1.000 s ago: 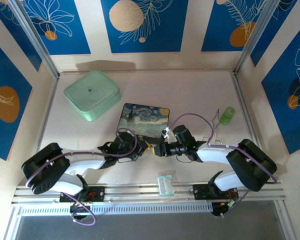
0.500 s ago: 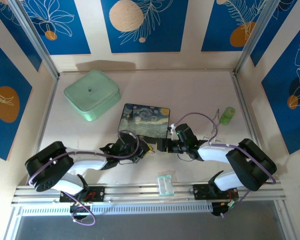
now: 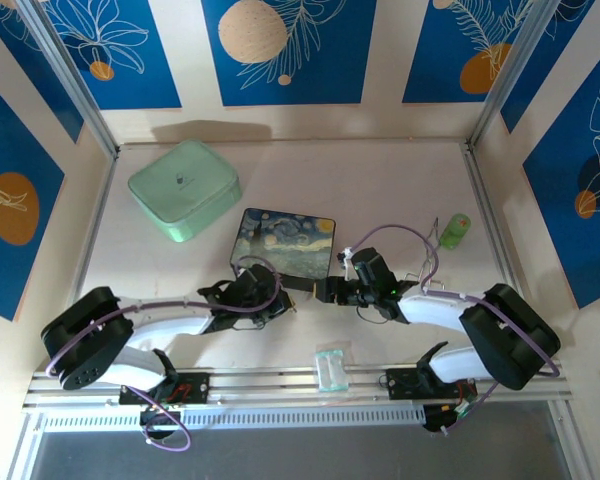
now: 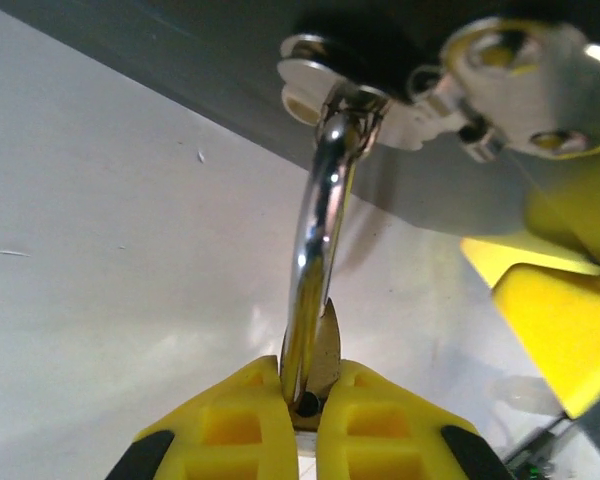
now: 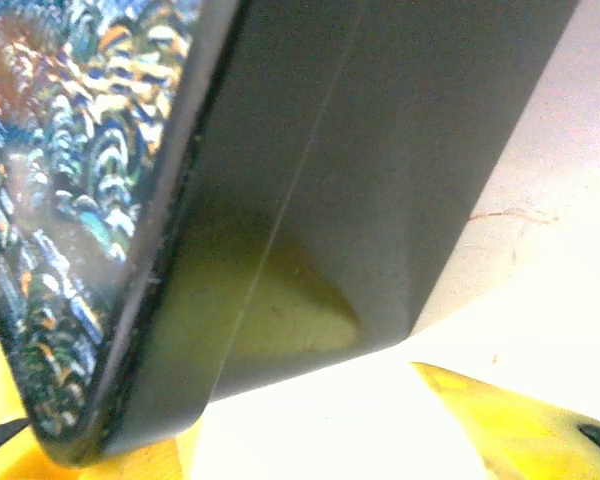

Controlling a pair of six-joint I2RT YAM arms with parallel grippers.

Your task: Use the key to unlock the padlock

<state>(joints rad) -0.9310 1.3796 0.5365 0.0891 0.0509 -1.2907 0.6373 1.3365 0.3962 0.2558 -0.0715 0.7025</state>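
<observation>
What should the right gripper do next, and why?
Probably the right gripper, jaws apart, should seek the key, which isn't in view: the left gripper pinches the tiny brass padlock, its silver shackle looped through the starry-night painted tin's clasp, so the lock is steadied.

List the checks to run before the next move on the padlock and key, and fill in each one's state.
1. Left gripper shut on the padlock: ok; the shackle points away from it.
2. Right gripper holding the key: cannot tell; its jaws stand apart, and no key shows near them.
3. Key inserted: cannot tell; the padlock's body is mostly hidden between the fingers.
4. Room to work: not ok; the painted tin stands right beside both grippers.
5. Grippers facing each other: ok.
</observation>
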